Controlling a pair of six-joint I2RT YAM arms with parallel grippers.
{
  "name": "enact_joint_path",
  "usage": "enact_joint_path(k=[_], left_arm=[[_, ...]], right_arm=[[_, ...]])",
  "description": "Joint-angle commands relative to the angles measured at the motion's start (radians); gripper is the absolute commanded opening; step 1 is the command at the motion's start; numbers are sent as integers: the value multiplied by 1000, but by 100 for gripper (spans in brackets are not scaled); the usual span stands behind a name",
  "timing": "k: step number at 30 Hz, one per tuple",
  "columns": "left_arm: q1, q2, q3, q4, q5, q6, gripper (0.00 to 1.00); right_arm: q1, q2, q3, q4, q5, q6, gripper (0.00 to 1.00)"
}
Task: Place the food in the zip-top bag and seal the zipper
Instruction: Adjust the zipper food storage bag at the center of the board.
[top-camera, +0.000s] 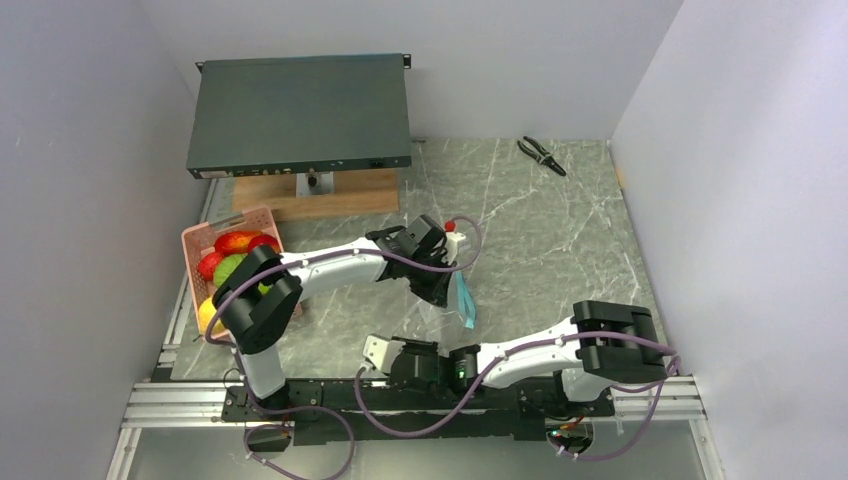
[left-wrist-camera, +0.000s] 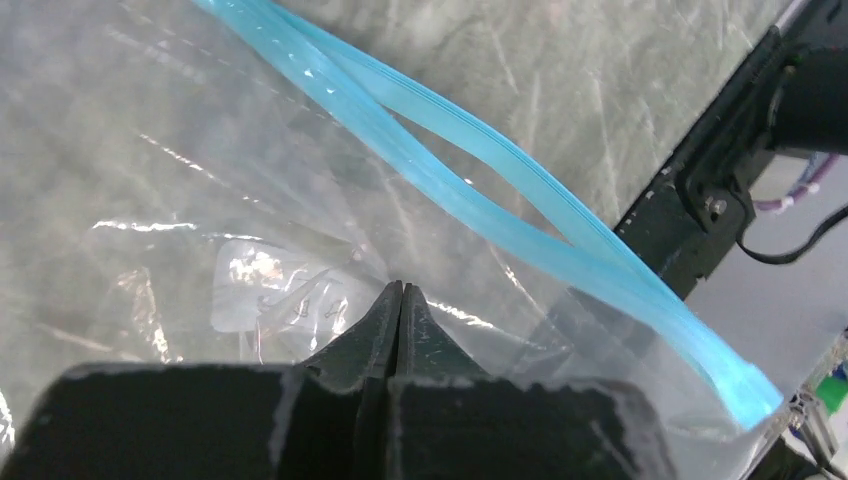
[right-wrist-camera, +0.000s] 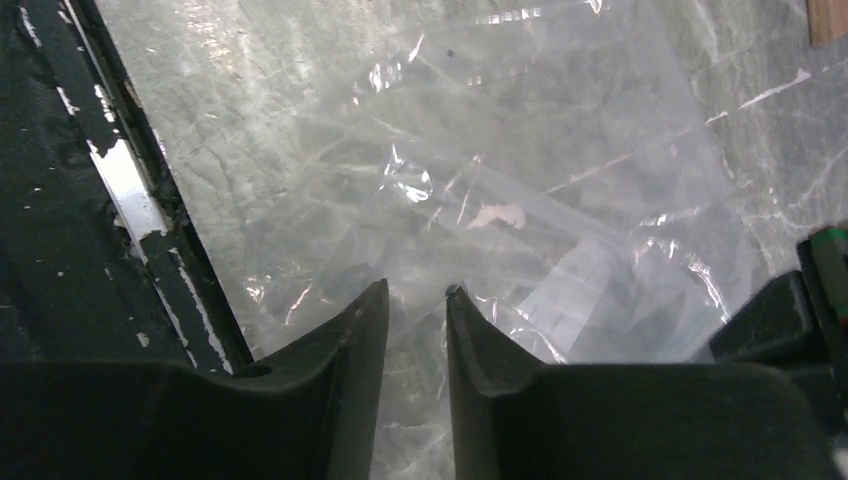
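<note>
We see left fingers (left-wrist-camera: 360, 345) pinched shut on zip-top bag (left-wrist-camera: 200, 150), just below zipper (left-wrist-camera: 650, 300); bag hangs over table (top-camera: 560, 230). Then right fingers (right-wrist-camera: 340, 350) narrowly parted, gripping nothing visible. All food (top-camera: 235, 262) in pink basket (top-camera: 200, 235). We reckon film thin, floppy, slippery: take stiffer zipper edge.

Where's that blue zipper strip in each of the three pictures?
Top view: zipper near the centre, above the right arm.
Left wrist: zipper runs diagonally from top left to bottom right.
Right wrist: not in it; only the clear bag shows.
Shared landmark: the grey marble table.
</note>
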Motion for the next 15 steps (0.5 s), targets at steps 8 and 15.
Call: enact_joint_path(k=[8,15], left_arm=[[103,-217,-163,119,-128,22,0],[125,-336,-193,109,-212,64,0]], right_arm=[[-111,-199,-118,23,-71,405,92],[-233,-463,-217,-52,-166,604,100]])
